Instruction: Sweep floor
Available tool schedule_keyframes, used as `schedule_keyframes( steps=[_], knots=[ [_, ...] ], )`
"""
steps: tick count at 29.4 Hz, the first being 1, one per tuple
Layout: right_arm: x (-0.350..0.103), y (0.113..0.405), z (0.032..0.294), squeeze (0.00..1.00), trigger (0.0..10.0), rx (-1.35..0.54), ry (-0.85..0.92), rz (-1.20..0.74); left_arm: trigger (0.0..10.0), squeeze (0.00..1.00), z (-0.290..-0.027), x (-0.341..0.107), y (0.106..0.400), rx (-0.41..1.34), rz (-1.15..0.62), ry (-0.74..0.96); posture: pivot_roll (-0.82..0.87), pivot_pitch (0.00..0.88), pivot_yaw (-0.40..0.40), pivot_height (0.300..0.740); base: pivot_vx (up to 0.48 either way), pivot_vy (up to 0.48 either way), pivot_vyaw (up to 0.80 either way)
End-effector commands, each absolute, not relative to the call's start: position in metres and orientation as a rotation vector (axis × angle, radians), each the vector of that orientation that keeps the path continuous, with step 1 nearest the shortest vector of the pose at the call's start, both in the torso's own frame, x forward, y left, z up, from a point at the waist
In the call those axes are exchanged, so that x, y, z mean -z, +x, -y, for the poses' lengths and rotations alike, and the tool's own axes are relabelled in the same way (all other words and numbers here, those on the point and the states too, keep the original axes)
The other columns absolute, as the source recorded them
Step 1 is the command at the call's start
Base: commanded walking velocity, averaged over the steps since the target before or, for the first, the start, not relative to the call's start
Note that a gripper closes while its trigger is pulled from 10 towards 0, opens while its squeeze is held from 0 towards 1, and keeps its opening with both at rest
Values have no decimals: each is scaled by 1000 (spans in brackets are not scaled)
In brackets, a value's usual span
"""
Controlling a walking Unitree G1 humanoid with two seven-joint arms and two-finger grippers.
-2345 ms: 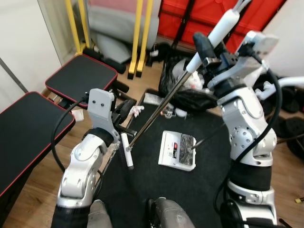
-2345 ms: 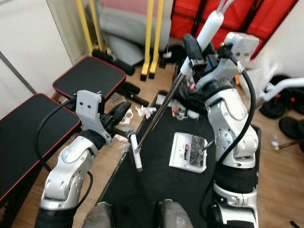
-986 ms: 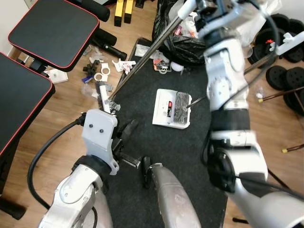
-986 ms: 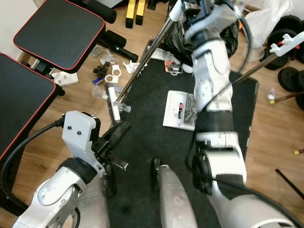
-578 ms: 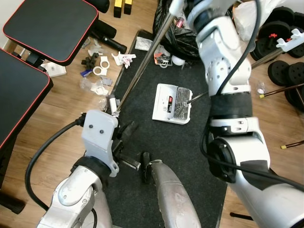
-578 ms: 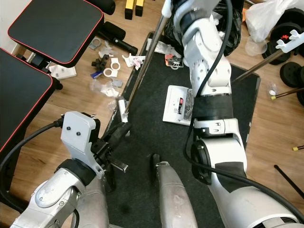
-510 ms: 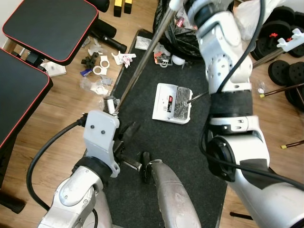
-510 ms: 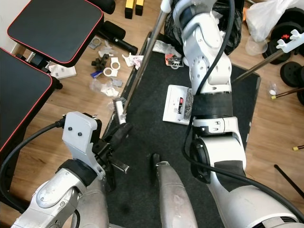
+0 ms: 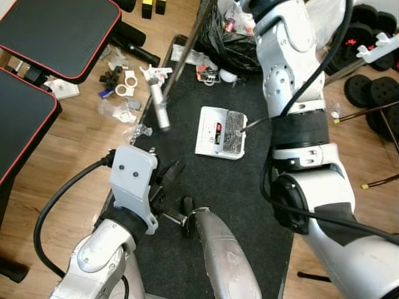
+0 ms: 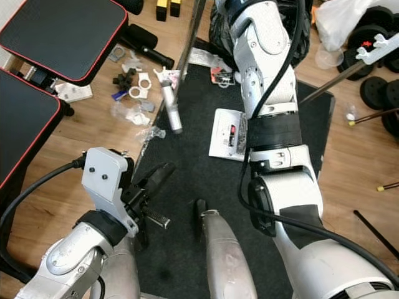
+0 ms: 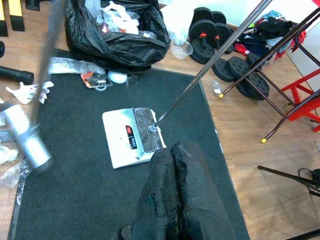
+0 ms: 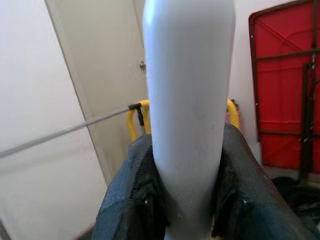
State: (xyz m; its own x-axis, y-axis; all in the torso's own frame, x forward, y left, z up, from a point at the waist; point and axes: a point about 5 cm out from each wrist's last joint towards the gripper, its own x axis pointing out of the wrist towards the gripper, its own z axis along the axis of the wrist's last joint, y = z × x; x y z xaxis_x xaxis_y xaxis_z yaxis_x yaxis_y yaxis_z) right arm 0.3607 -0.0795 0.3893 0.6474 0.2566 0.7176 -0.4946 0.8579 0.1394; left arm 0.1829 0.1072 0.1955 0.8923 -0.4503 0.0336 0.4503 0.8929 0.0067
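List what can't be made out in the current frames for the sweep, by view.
- Broom head: blurred in the left eye view; bristles and floor contact unreadable.
- Broom handle: the right gripper clamps it in the right wrist view, but the frame edge cuts off its length.
- Small litter on the wood floor: too small to identify.
- Dustpan contents: too small to tell.
- Black bag: top cut by the left wrist view's edge.

Head stereo downward; wrist cameras close

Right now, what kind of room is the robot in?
Probably a home gym being used for storage: padded black benches with red trim, weight plates by the mat, and a full black trash bag.
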Motion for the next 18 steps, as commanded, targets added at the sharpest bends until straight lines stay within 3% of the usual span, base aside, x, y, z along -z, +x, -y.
schedule_keyframes(
  steps=[1, 10, 13, 14, 18],
  knots=[
    [-404, 352, 86, 0, 10000, -408, 389, 882, 10000, 0, -106, -190, 181, 463, -3, -28, -67, 484, -223, 740, 0, 0, 0],
    [-419, 340, 90, 0, 10000, -441, 377, 1061, 10000, 0, -105, -190, 182, 465, -7, -31, -66, 476, -224, 740, 0, 0, 0],
    [-416, 342, 88, 0, 10000, -446, 374, 1039, 10000, 0, -105, -190, 181, 465, -8, -31, -65, 471, -223, 740, 0, 0, 0],
    [-411, 343, 90, 0, 10000, -425, 481, 1055, 10000, 0, -105, -190, 181, 467, -9, -33, -64, 469, -224, 740, 0, 0, 0],
    [-402, 348, 90, 0, 10000, -407, 527, 1028, 10000, 0, -104, -190, 180, 468, -8, -34, -61, 474, -226, 740, 0, 0, 0]
  ],
)
